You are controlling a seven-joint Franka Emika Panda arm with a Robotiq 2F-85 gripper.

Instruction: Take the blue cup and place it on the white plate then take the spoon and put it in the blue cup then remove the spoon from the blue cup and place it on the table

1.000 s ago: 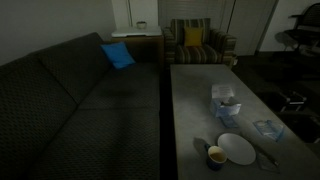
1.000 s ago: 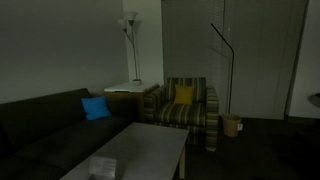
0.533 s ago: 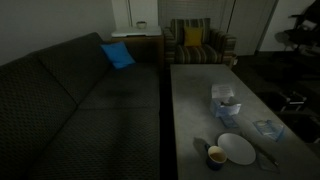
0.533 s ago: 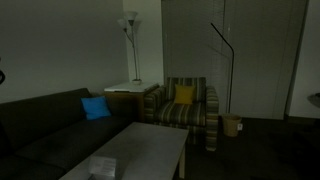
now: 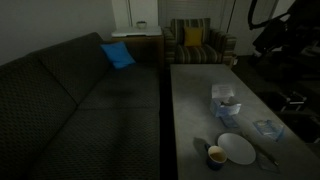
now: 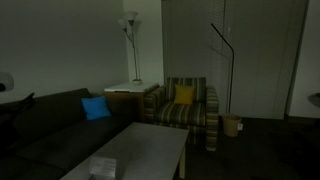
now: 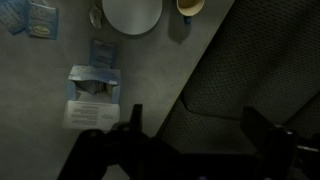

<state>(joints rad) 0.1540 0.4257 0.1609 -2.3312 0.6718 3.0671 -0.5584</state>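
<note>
The blue cup [image 5: 216, 156] stands on the grey table [image 5: 195, 95] near its front end, just beside the white plate [image 5: 238, 148] and not on it. The wrist view shows the cup [image 7: 190, 6] and the plate [image 7: 132, 12] at the top edge. A thin pale spoon [image 7: 95, 15] lies on the table on the plate's other side; it is faint in an exterior view [image 5: 271, 159]. My gripper [image 7: 197, 125] is open and empty, high above the table's edge and the sofa, far from the cup. The dark arm [image 5: 278, 30] shows at the top right.
A pale blue-white boxy object [image 5: 225, 100] sits mid-table, also in the wrist view [image 7: 92, 95]. A small packet [image 5: 267, 128] lies near the table's edge. A dark patterned sofa [image 5: 80, 100] runs along the table. A striped armchair [image 5: 195, 45] stands behind.
The arm has swung into view at the top right of one exterior view and at the left edge of the other. The objects on the table have not moved.
</note>
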